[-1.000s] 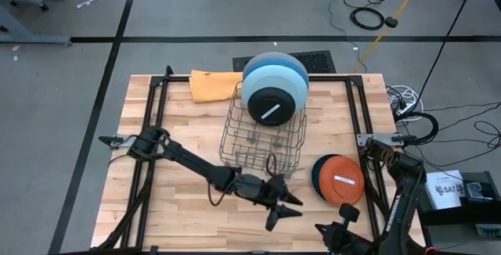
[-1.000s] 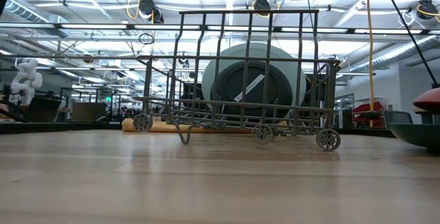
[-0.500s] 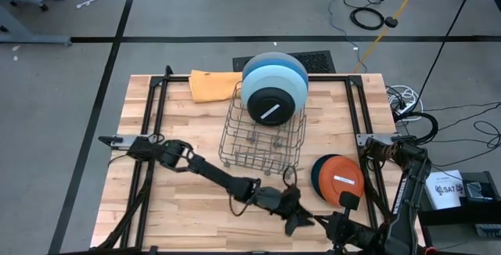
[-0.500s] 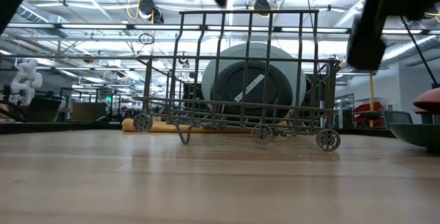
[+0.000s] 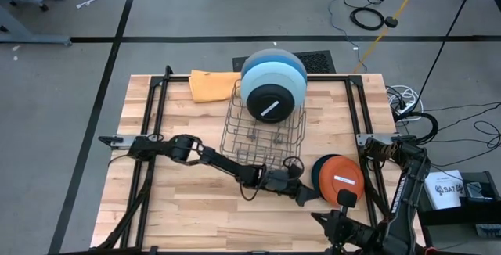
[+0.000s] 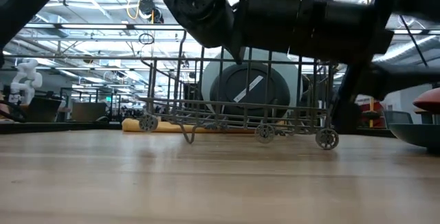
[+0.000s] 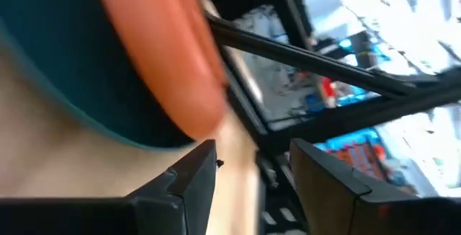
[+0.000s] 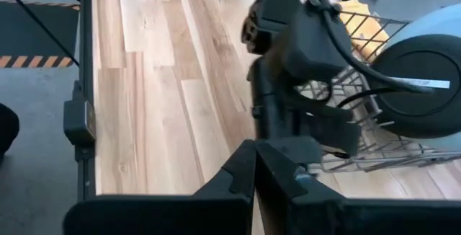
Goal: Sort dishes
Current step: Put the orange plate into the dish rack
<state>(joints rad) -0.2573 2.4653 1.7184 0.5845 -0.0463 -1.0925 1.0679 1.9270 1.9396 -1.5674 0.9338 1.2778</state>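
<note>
Left pincer [image 5: 308, 195] stood open, empty, beside orange plate [image 5: 340, 179], wire rack [image 5: 262, 136] behind it, right pincer [image 8: 253, 164] closed, wooden worktop [image 5: 180, 126].

6 plates [image 5: 272, 91], 1 rack [image 5: 261, 136], 1 cloth [image 5: 211, 85]

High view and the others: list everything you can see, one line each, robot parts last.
wire rack: one, grey metal, centre of the table.
plates in rack: four, on edge; black plate in front, two blue plates and grey plate behind it.
orange plate: one, white sticker, lying on a dark teal dish at the table's right.
cloth: one, orange, far side behind the rack.
left gripper: fingers open, beside the orange plate's edge.
right gripper: fingers shut, at the near right corner.
</note>
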